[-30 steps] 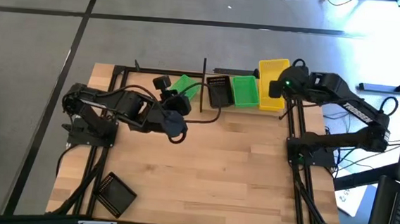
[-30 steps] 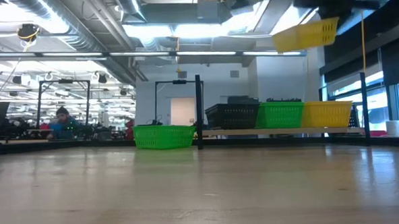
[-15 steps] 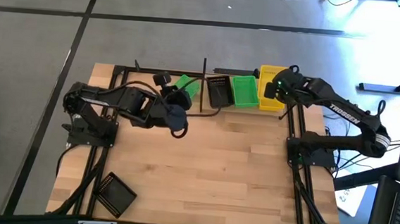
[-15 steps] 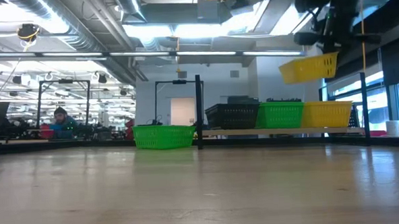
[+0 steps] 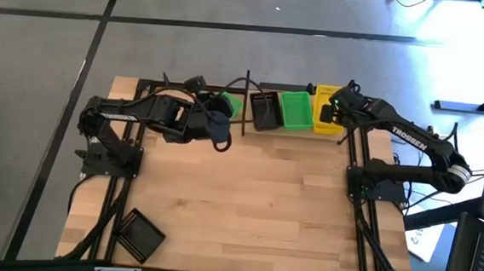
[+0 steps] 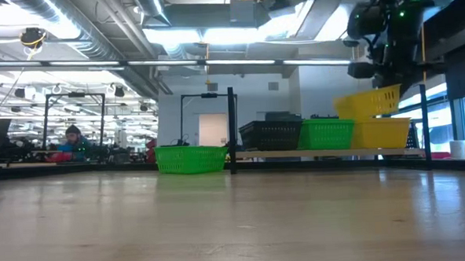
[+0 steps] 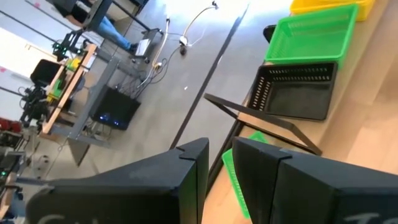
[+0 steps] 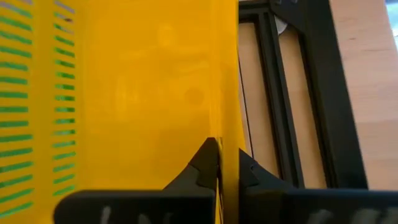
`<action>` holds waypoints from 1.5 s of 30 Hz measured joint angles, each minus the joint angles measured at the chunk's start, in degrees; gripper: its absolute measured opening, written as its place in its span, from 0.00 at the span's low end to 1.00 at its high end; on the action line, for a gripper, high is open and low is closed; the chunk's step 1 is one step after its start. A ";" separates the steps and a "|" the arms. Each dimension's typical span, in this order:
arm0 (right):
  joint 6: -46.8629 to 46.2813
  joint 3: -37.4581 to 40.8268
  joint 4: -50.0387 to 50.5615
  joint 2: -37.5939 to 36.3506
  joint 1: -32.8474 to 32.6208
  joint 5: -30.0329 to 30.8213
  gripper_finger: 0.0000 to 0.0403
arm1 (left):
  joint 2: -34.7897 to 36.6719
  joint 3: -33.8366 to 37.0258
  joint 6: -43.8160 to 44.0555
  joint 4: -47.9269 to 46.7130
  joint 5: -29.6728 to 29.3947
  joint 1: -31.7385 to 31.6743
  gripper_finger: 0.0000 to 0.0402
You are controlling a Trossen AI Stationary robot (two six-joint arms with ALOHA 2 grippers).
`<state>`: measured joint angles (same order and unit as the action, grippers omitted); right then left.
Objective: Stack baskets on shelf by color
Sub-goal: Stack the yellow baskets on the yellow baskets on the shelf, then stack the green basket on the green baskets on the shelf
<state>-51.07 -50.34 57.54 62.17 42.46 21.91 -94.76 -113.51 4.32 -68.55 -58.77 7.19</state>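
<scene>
The right tool (image 6: 378, 71) is pressed together on the wall of a yellow basket (image 6: 368, 102), pinching the thin plastic between its fingertips (image 8: 208, 163). The held basket hangs tilted, one end lower than the other, directly above a second yellow basket (image 6: 383, 132) that rests on the shelf (image 6: 312, 151); whether the two touch cannot be told. From above, the long axis of these baskets runs from the front of the surface toward the back.

The shelf — a narrow pale board framed by thin black posts — lies along the far edge of the surface (image 5: 254, 205). On it, beside the yellow one, stand a green basket (image 5: 296, 108) and a black basket (image 5: 265, 111), side by side. All are shallow rectangular plastic trays with slotted walls.

The left tool (image 5: 216, 117) hovers over another green basket (image 5: 230, 104), its fingers slightly apart and holding nothing. A black basket (image 5: 137, 233) lies alone at the near left corner.
</scene>
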 joint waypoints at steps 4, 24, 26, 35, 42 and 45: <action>0.74 1.20 -0.24 0.02 0.66 -0.26 0.00 | 0.00 0.00 0.02 0.00 0.00 -0.58 0.17; 3.65 1.87 -4.30 0.02 0.60 0.97 0.25 | -0.02 0.00 0.04 0.01 0.01 -0.54 0.17; 3.43 1.52 -4.22 0.02 0.63 1.57 0.26 | -0.02 0.00 0.04 0.02 0.01 -0.54 0.17; 4.85 -3.00 -4.32 -0.13 -0.39 3.94 0.27 | -0.04 0.00 0.59 0.00 0.00 -0.54 0.17; 18.00 -7.60 -4.62 -0.13 -2.94 3.10 0.27 | -0.04 0.00 9.52 -3.64 7.20 -3.13 0.17; 22.61 -9.36 -5.13 -0.13 -4.92 3.03 0.27 | -0.04 0.02 17.56 -9.42 11.99 -6.10 0.17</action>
<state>-28.47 -59.70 52.42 62.04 37.54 24.94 -94.80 -113.49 21.88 -77.97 -46.78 1.10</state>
